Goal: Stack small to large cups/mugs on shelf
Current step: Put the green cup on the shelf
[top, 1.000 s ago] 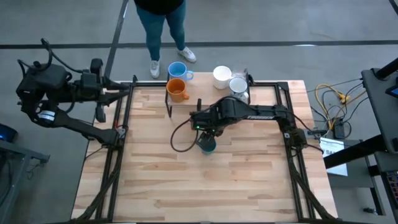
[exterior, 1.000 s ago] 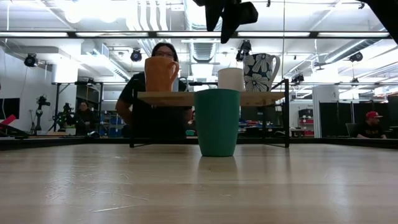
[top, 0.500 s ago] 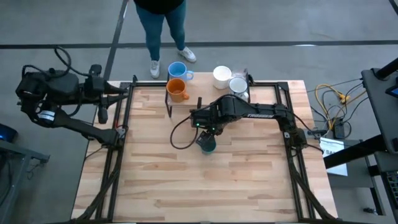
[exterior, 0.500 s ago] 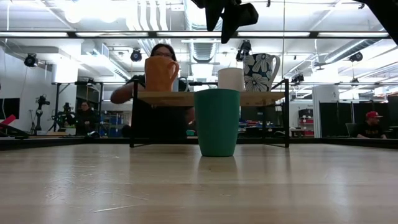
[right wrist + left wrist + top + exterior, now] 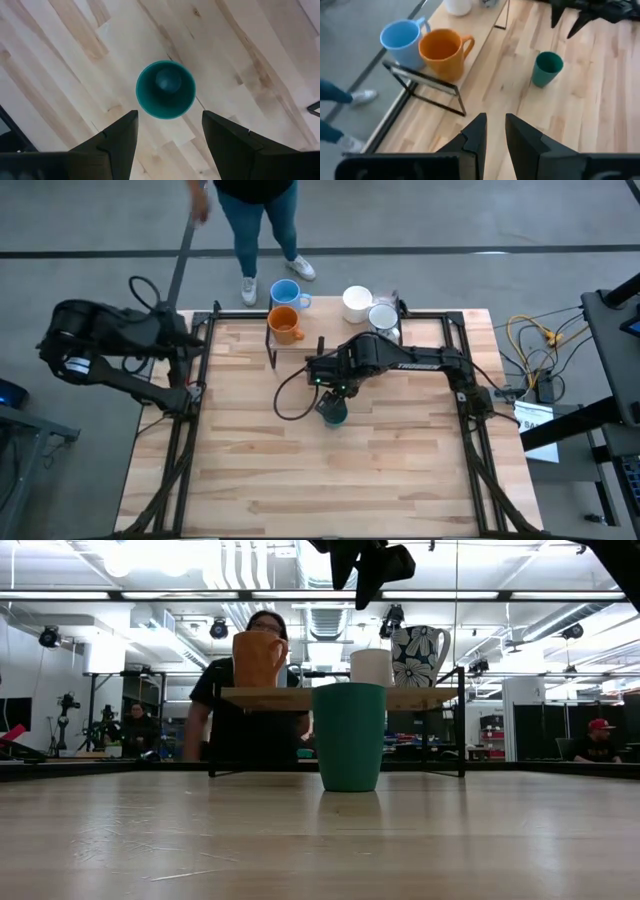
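While upright, green cup (image 5: 165, 90) sits below open right gripper (image 5: 169, 131).

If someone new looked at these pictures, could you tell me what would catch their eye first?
Probably the dark green cup standing upright alone on the table, with the right gripper poised straight above it, jaws open and not touching. Next, the shelf behind it, carrying the orange mug, the light blue mug and others, and a person standing at the far edge.

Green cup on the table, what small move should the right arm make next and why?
Probably lower straight down: the right pincer hangs open above the upright green cup, clear of its rim, and the cup stands on the table, not on the shelf.
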Controlling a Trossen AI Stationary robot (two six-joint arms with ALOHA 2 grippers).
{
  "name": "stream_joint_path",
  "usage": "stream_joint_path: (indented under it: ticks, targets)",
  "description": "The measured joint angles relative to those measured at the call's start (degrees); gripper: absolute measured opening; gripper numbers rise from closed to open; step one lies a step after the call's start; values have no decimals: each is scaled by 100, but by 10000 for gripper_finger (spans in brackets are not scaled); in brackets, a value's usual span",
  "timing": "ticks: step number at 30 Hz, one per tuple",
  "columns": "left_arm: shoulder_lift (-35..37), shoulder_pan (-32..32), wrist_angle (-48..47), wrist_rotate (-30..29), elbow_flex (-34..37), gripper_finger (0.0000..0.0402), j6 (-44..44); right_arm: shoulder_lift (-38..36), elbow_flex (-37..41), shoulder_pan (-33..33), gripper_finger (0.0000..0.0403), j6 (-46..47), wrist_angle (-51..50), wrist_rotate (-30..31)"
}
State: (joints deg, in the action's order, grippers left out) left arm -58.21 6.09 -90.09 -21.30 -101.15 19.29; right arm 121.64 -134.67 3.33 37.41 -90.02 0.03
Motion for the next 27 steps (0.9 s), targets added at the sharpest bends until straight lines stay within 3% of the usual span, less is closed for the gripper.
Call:
stream_joint_path:
  ticks: [10, 15, 20, 27]
  targets:
    - [947, 0, 7, 140, 1582, 57, 1365, 2, 0, 2, 214, -61, 1, 0]
    - [1352, 0, -2, 709, 2467, 57, 1924, 7, 164, 0, 214, -146, 41, 16]
    - [1519, 1, 136, 1205, 3084, 57, 2085, 13, 571, -15, 214, -164, 296, 57]
    - [1463, 0, 444, 1280, 3370, 57, 2041, 15, 1194, -15, 214, -152, 800, 32]
